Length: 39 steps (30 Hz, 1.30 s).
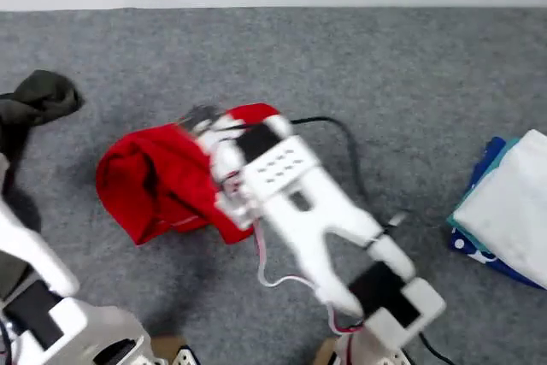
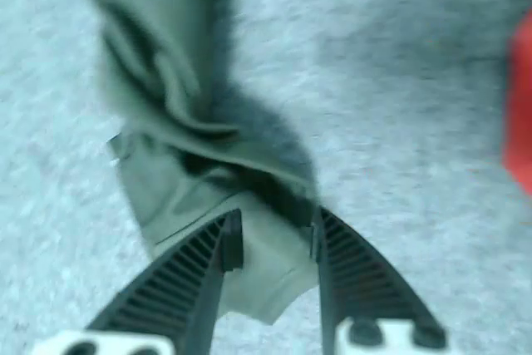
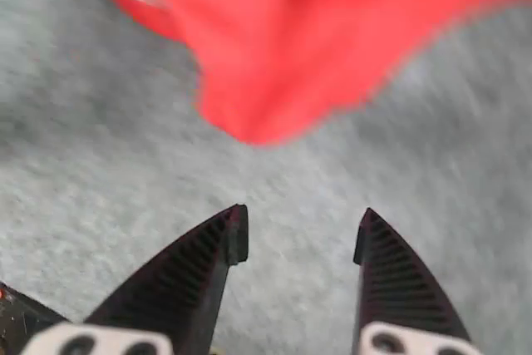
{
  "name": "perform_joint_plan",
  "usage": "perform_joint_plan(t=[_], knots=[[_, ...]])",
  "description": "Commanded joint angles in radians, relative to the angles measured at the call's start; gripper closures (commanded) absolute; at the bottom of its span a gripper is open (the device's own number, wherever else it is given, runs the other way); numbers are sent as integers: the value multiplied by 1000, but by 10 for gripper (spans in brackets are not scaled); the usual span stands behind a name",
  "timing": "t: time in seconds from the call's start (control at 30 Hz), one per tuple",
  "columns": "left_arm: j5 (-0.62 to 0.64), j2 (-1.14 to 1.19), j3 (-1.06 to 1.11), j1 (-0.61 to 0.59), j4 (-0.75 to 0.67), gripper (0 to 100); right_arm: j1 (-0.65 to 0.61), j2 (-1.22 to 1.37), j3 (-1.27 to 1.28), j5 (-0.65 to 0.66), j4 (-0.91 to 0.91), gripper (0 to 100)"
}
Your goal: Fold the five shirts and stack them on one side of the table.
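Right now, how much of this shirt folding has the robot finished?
Done: a folded stack at the right edge of the table, white on top. In hand: the left gripper is at the olive shirt; the right gripper, open, hovers by the crumpled red shirt. Left: folding both and adding them to the stack.

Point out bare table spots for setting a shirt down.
Free: the far strip behind the red shirt, and the gap between the black cable and the folded stack. Crowded: the middle, under the right arm and red shirt; the left edge, by the green shirt.
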Motion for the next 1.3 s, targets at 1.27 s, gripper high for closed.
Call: perform_joint_plan(t=[1.27], knots=[[8, -46, 27, 609, 229, 938, 711, 188, -885, 419, 225, 990]])
